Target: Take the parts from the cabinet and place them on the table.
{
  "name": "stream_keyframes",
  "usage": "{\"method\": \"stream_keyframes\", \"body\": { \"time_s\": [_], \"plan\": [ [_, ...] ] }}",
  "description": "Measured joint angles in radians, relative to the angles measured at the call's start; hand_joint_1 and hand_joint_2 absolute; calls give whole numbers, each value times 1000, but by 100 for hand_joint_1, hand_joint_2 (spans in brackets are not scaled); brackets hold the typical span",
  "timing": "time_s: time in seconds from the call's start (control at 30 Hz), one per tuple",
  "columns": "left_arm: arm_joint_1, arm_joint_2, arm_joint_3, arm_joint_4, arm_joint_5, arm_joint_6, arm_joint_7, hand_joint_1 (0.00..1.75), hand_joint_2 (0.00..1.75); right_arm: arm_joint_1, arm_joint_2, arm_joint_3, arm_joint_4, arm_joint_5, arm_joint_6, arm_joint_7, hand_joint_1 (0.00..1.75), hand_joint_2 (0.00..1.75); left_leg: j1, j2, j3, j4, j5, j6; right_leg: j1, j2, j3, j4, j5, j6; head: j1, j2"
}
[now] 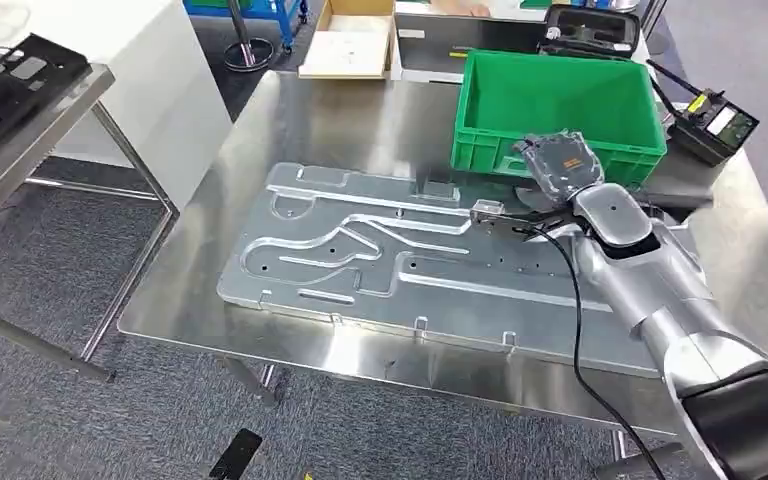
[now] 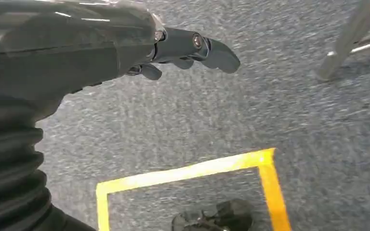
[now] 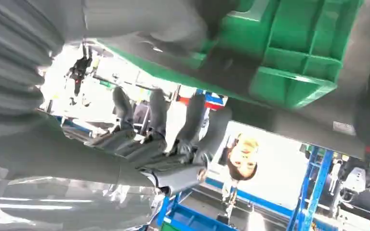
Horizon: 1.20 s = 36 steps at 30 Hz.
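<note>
While your right hand [image 1: 558, 168] rests at the far right side of the machined plate [image 1: 390, 250], watch that contact first. In the head view the hand sits over the plate's far edge, just in front of the green bin [image 1: 556, 110], and its fingers are hidden under the wrist housing. In the right wrist view the fingers [image 3: 173, 130] look extended and spread against the room beyond, and the plate is not in view. Treat the grasp as unconfirmed.

The plate already lies flat on the steel table [image 1: 290, 110], filling most of its middle, with its near long edge close to the table's front edge. If you lift or pull the hand away while a finger is hooked under the rim, you probably drag the plate toward that front edge, and a smooth part on a smooth top slides easily. Push forward instead and the plate or the hand likely knocks the bin toward the table's back right corner.

Mind the black cable [image 1: 572, 330] too: it runs across the plate's right end beside your forearm and could snag on a raised tab.

Your left hand [image 2: 183, 50] hangs over the carpet beside yellow floor tape [image 2: 192, 171], fingers loosely extended, holding nothing.
</note>
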Motion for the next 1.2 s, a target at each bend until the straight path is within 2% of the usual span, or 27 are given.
{"method": "stream_keyframes", "body": {
  "time_s": [0.03, 0.07, 0.17, 0.2, 0.23, 0.27, 0.33, 0.37, 0.4, 0.43, 0.5, 0.53, 0.57, 0.6, 0.67, 0.7, 0.73, 0.77, 0.83, 0.87, 0.9, 0.93, 1.0, 1.03, 1.07, 1.13, 1.2],
  "plan": [
    [-1, 1, 0, 0, 1, 0, 1, 0, 0, -1, 3, 0, 0, 0, -1, 3, 0, 0, -4, -1, 24, -51, 3, 11, -2, 0, 2, -4, -2, 2, 0, 0],
    [-1, 2, 0, 0, 1, 0, 5, 0, 0, -7, 5, 0, 1, 0, 0, 4, 0, 0, -8, -1, 30, -65, 4, 14, 4, 1, -1, -2, -1, 7, 0, 0],
    [-2, 2, 1, 0, 11, 7, 33, 0, 0, -8, 9, 0, 2, 5, 3, 5, 0, 0, -9, -1, 33, -76, 0, 18, 1, 0, 1, -13, 6, 23, 0, 0],
    [-3, 1, 1, 0, 14, 8, 46, 0, 0, -10, 10, 0, 2, 5, 3, 5, 0, 0, 5, 1, 46, -98, 9, 24, 6, -1, 1, -13, -1, 29, 0, 0],
    [-3, 1, 2, 0, 19, 13, 56, 0, 0, -16, 10, -2, 3, 6, 4, 5, 0, 0, 3, 3, 50, -106, 19, 25, 4, -2, -4, 7, -20, 33, 1, 0],
    [-6, 2, 3, 0, 19, 19, 63, 0, 0, -22, 11, -2, 5, 7, 5, 6, 0, 0, 3, 4, 50, -106, 21, 29, 3, -1, -27, 61, -58, 33, 0, 0],
    [-10, 2, 3, 0, 19, 29, 71, 0, 0, -22, 13, -2, 7, 8, 7, 9, 0, 0, 1, 4, 46, -104, 22, 31, 1, -1, -96, 219, -133, 38, 0, 0],
    [-10, 2, 3, 0, 20, 29, 72, 0, 0, -20, 13, -3, 10, 8, 7, 10, 0, 0, 1, 3, 44, -103, 22, 31, 1, -1, -121, 273, -148, 40, 0, 0],
    [-9, 2, 3, 0, 22, 28, 72, 0, 0, -20, 14, -3, 12, 8, 6, 13, 0, 0, 1, 2, 42, -99, 22, 31, 0, -2, -125, 283, -138, 42, 0, 0],
    [-8, 2, 3, 0, 22, 27, 72, 0, 0, -22, 14, -6, 13, 8, 5, 15, 0, 0, 2, 2, 39, -94, 22, 31, -1, -2, -106, 245, -107, 43, 0, 0],
    [-9, 1, 4, 0, 24, 26, 72, 0, 0, -32, 14, -11, 13, 7, 3, 19, 0, 0, 3, 0, 32, -80, 18, 25, -5, -3, -23, 82, -21, 43, 0, 0],
    [-10, 1, 4, 0, 25, 25, 72, 0, 0, -38, 15, -14, 13, 7, 0, 24, 0, 0, 2, 0, 25, -70, 15, 20, -7, -3, 4, 15, -14, 42, 0, 0],
    [-12, 1, 4, 0, 25, 24, 72, 0, 0, -45, 16, -15, 13, 7, -2, 29, 0, 0, -6, -1, 14, -58, 13, 15, 2, -1, 6, 10, -14, 37, 0, 0],
    [-11, 1, 4, 0, 25, 23, 72, 0, 0, -46, 16, -18, 13, 6, -5, 34, 0, 0, -5, -1, 10, -60, 17, 11, -2, 1, -1, 13, -10, 30, 0, 0],
    [-9, 1, 4, 0, 25, 21, 72, 0, 0, -47, 16, -29, 13, 7, -6, 45, 0, 0, -2, -3, 8, -63, 27, -2, 4, 1, -6, 14, -2, 18, -1, 0],
    [-8, 1, 4, 0, 25, 19, 72, 0, 0, -51, 15, -33, 13, 8, -7, 52, 0, 0, -3, -4, 3, -62, 28, -7, -2, -2, -13, 7, 6, 7, 0, 0],
    [-7, 1, 4, 0, 25, 18, 72, 0, 0, -58, 15, -36, 13, 9, -8, 59, 0, 0, 0, -2, -8, -46, 3, -12, -4, -4, -16, 4, 15, -1, 0, 0],
    [-8, 1, 4, 0, 25, 17, 72, 0, 0, -63, 15, -40, 11, 11, -9, 64, 0, 0, 0, -2, -21, -4, -43, -20, -6, -4, -23, 2, 23, -7, 0, 0],
    [-11, 1, 4, 0, 25, 14, 74, 0, 0, -67, 14, -50, 6, 19, -17, 77, 0, 0, 8, -1, -69, 162, -147, -31, -4, -4, -41, 3, 38, -9, 0, 0],
    [-11, 1, 4, 0, 25, 13, 74, 0, 0, -67, 11, -57, 5, 26, -21, 81, 0, 0, 9, -1, -82, 221, -175, -33, -4, -4, -49, 3, 44, -8, 0, 0],
    [-10, 1, 4, 0, 25, 12, 74, 0, 0, -67, 8, -61, 3, 29, -29, 84, 0, 0, 9, -1, -77, 242, -183, -33, -3, -5, -58, 3, 52, -7, 0, 0],
    [-10, 1, 4, 0, 26, 12, 74, 0, 0, -67, 2, -66, 0, 32, -37, 84, 0, 0, 9, -1, -50, 217, -172, -31, -2, -5, -66, 3, 60, -6, 0, 0],
    [-11, 1, 4, 0, 29, 15, 72, 0, 0, -68, -13, -79, -12, 35, -57, 84, 0, 0, 7, -1, 69, 45, -118, -19, 0, -5, -83, 3, 77, -2, 0, 0],
    [-12, 1, 4, 0, 31, 16, 71, 0, 0, -70, -21, -90, -21, 35, -71, 84, 0, 0, 4, -2, 142, -57, -102, -6, -1, -5, -86, 3, 85, 0, 0, 0],
    [-14, 3, 4, 0, 32, 17, 71, 0, 0, -70, -28, -99, -29, 35, -79, 84, 0, 0, -3, 0, 154, -83, -115, -1, 2, -6, -88, -1, 93, 8, 0, 0],
    [-14, 3, 4, 0, 35, 21, 69, 0, 0, -75, -45, -119, -34, 35, -97, 81, 0, 0, -11, -1, 140, -84, -92, 9, -6, -8, -87, -9, 109, 23, -2, 0],
    [-11, 3, 4, 0, 40, 21, 69, 0, 0, -73, -62, -135, -40, 35, -102, 71, 0, 0, -13, 0, 132, -95, -67, 22, -6, -8, -85, -32, 136, 37, -2, 0]
  ]
}}
